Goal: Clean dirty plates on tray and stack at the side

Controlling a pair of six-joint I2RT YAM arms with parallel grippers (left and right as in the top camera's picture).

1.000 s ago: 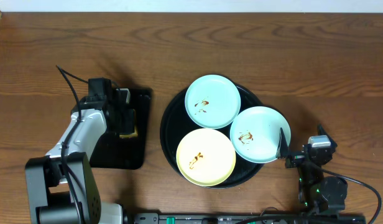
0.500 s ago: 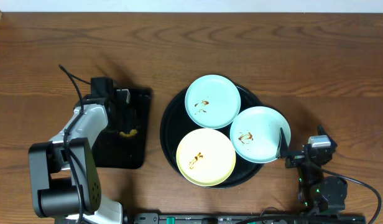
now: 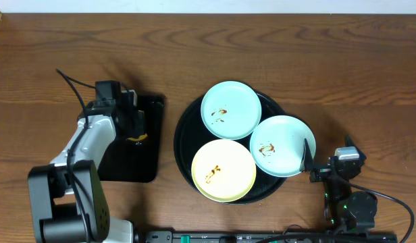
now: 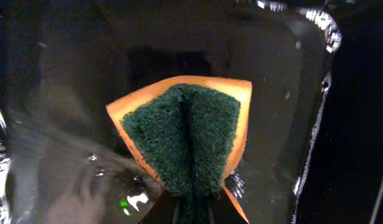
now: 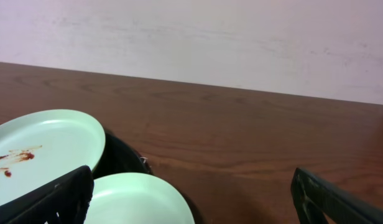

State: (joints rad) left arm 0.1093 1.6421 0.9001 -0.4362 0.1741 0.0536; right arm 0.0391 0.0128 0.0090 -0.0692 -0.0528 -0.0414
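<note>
Three smeared plates lie on the round black tray (image 3: 184, 128): a pale blue one (image 3: 231, 110) at the back, a pale blue one (image 3: 283, 145) at the right, a pale yellow one (image 3: 223, 170) in front. My left gripper (image 3: 135, 130) is over the small rectangular black tray (image 3: 137, 165), shut on an orange sponge with a green scouring face (image 4: 191, 134). My right gripper (image 3: 321, 162) rests open and empty at the front right, beside the right blue plate. In the right wrist view two blue plates show at the lower left, the back plate (image 5: 45, 146) and the right one (image 5: 138, 199).
The rectangular tray's glossy floor (image 4: 67, 81) looks wet under the sponge. Bare wooden table (image 3: 275, 47) lies behind and to the right of the round tray. A pale wall (image 5: 241, 37) stands behind the table.
My left gripper has closed on the sponge and pinched it into a fold over the rectangular tray, shifting slightly. The right arm and the plates have not moved.
</note>
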